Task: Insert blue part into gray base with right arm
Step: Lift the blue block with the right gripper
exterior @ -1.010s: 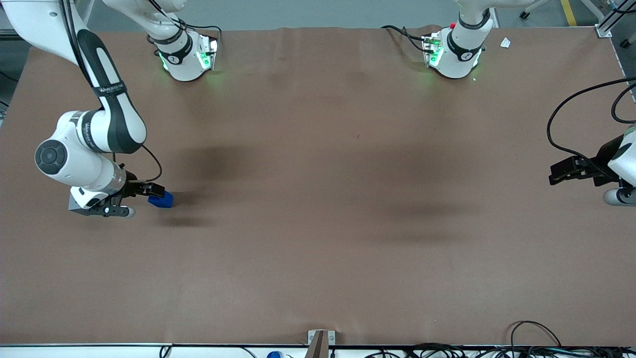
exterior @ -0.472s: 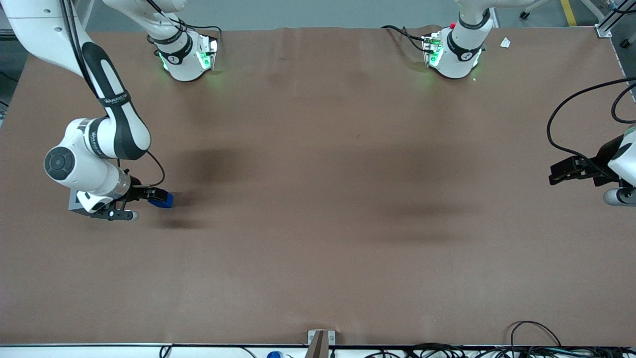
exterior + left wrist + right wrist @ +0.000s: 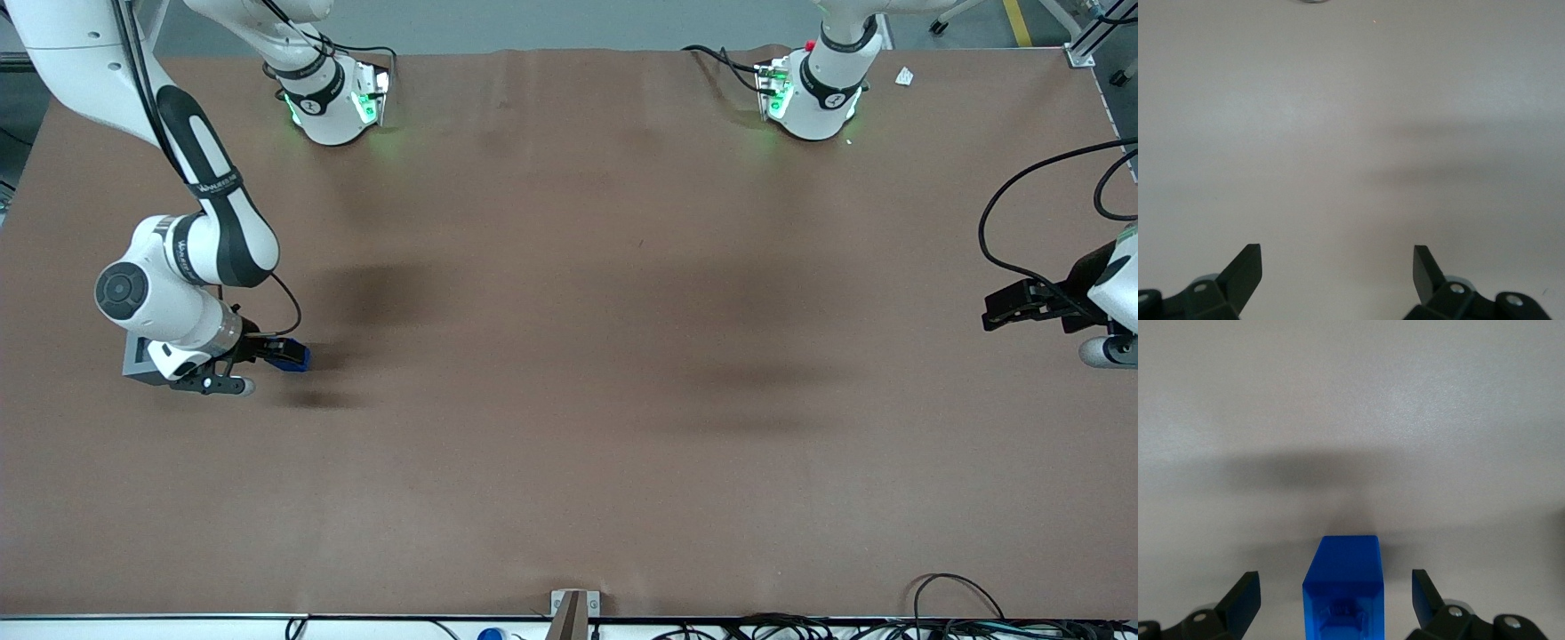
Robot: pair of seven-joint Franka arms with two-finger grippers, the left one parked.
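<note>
We're early: gripper (image 3: 1335, 600) spread wide around the blue part (image 3: 1342, 590) near the table's (image 3: 569, 444) working-arm edge, not grasped yet. Gray base partly visible.

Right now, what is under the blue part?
The blue part lies on the brown table, between the open gripper's fingers. Its underside is hidden. The gray base is partly visible.
</note>
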